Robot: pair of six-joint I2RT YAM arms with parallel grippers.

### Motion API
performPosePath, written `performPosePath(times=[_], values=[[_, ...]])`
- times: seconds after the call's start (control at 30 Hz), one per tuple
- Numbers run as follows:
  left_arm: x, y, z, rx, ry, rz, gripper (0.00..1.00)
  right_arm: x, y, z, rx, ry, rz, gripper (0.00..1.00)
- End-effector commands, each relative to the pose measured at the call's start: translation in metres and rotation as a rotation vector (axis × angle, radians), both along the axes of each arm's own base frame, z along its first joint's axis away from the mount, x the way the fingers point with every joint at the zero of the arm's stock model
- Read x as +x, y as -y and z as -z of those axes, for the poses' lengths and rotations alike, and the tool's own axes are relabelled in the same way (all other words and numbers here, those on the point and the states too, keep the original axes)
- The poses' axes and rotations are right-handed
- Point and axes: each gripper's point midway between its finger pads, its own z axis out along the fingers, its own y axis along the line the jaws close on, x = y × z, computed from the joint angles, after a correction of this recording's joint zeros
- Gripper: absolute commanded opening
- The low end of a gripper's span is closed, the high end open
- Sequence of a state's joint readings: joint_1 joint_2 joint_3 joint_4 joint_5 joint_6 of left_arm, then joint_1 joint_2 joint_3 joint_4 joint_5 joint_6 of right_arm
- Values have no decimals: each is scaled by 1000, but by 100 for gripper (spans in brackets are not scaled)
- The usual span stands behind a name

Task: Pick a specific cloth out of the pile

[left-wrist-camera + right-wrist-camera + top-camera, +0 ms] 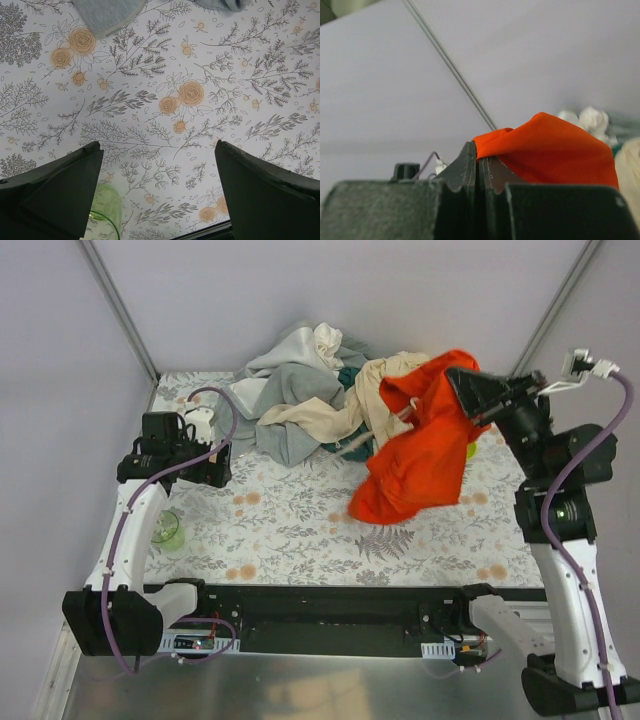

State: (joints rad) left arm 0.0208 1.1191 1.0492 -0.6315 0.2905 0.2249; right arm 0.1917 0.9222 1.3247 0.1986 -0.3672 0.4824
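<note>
**Though gripped and raised, the cloth was not yet clear of the pile**

When I checked the feeds, my right claw (479, 156) had its jaws pressed together on a fold of the orange-red cloth (420, 455). The wrist camera showed the fabric bunched up just past the fingertips. The cloth hung below the claw as one long drape, and its lowest corner looked to reach down to the table (300, 530). I judged the pick to be made and the lift partly done.

What remained, as I saw it, was the separation. The pile (300, 400) sat just beside the claw on its left, and a cream garment (385, 375) from it lay against the cloth's upper edge. From overhead I could not tell whether the two were tangled or merely touching. The cloth had yet to be carried well apart from the heap and set down.

My left claw (159, 145) was spread wide and held nothing. It hung over bare floral table, well apart from the cloth. A grey edge of the pile lay beyond its fingertips.

My count was:
- one orange-red cloth
- one pile, showing grey, cream, white and teal pieces, though I could not count the garments in it
- two claws
- one green glass (168, 530), close under the left claw
- one small yellow item (470, 450), peeping out below the right claw, just behind the hanging cloth
</note>
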Motion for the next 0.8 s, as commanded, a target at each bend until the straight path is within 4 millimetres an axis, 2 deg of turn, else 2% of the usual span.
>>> performPosePath(times=[0.0,0.1,0.13,0.23,0.3,0.4,0.5,0.63,0.67,0.7,0.73,0.77], values=[[-6,8,-12,-30,45,43,99,-18,29,49,-29,-144,160,0],[-7,10,-15,-40,56,49,99,-16,57,105,-119,-309,327,0],[-8,11,-16,-43,57,51,99,-8,80,130,-141,-393,458,0],[-10,13,-16,-49,62,57,99,-2,143,217,-234,-620,813,0],[-11,12,-17,-47,68,58,99,-7,180,256,-249,-683,1029,0],[-13,11,-18,-42,76,58,99,-26,224,307,-117,-742,1299,0],[-14,11,-19,-39,80,60,99,-43,251,353,58,-786,1440,0],[-14,11,-18,-40,77,60,99,-59,273,414,108,-954,1563,0],[-14,12,-17,-40,76,61,99,-66,278,429,134,-1028,1591,5],[-14,12,-17,-39,74,60,99,-71,280,441,156,-1099,1601,21],[-14,11,-16,-38,73,60,99,-73,281,448,177,-1164,1591,45],[-14,11,-15,-35,73,61,99,-72,281,451,169,-1207,1568,63]])
